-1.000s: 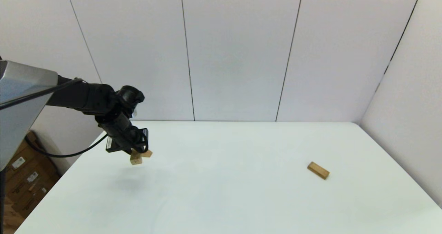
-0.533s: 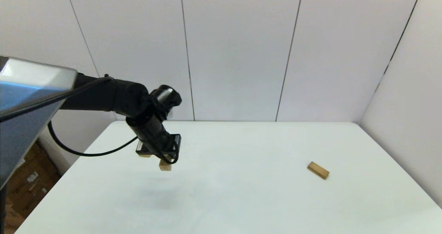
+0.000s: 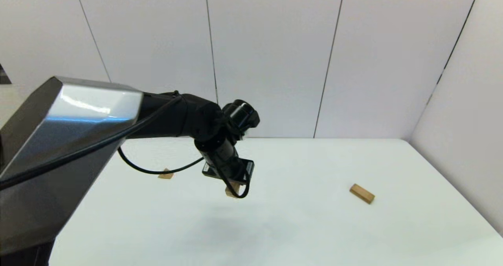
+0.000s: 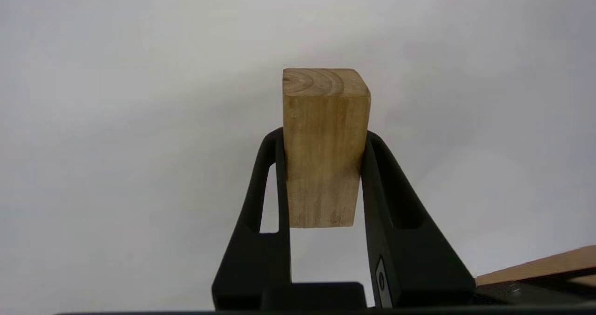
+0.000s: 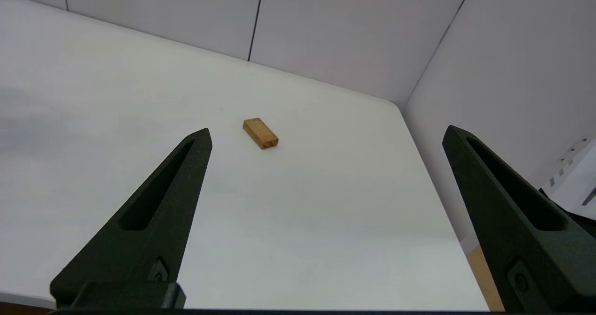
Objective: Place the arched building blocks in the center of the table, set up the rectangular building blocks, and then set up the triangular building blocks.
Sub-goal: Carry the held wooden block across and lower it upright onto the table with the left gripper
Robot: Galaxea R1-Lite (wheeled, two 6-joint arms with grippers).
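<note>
Aloft, left end effector (image 4: 321,166) grips arched block (image 4: 323,147).

A plain pale wall (image 3: 271,57) made of tall panels rises behind the work area, its panels split by thin dark vertical seams (image 3: 330,57). A second pale wall (image 3: 467,112) stands at the right side, meeting the back wall at a corner.
</note>
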